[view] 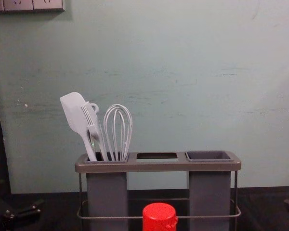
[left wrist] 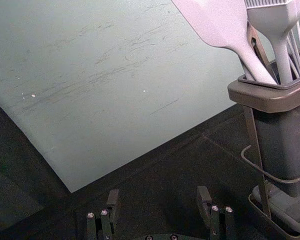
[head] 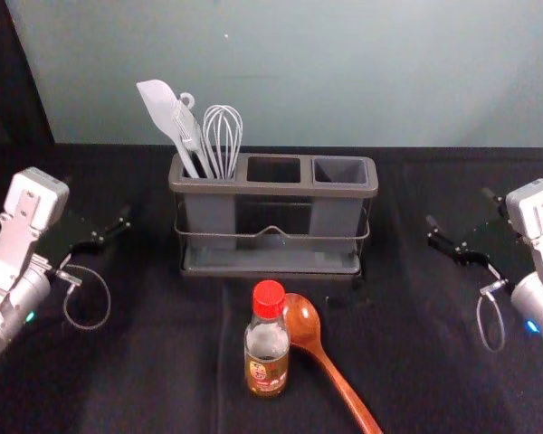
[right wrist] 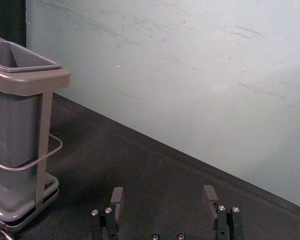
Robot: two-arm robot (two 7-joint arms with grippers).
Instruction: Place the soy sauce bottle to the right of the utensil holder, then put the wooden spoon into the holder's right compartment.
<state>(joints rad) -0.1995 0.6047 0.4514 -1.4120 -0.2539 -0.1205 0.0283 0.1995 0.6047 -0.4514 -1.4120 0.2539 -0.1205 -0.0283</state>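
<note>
The soy sauce bottle [head: 266, 369] is standing upright on the dark cloth [head: 154, 380], its red cap pointing up, in front of the utensil holder [head: 273, 188]. The wooden spoon [head: 344, 391] is lying just beside it on the right, its handle slanting toward the robot's right and the near edge; I can't tell whether they're touching. The right gripper [right wrist: 163, 194] is hovering beyond the holder's right side, fingers spread wide, so the bottle is lying nearward and to its left. The left gripper [left wrist: 158, 195], also wide apart, is hovering off the other side, looking slightly nearer. Still, the bottle's goal is favouring the right arm, which would be reaching in across the spoon and risking a nudge.
</note>
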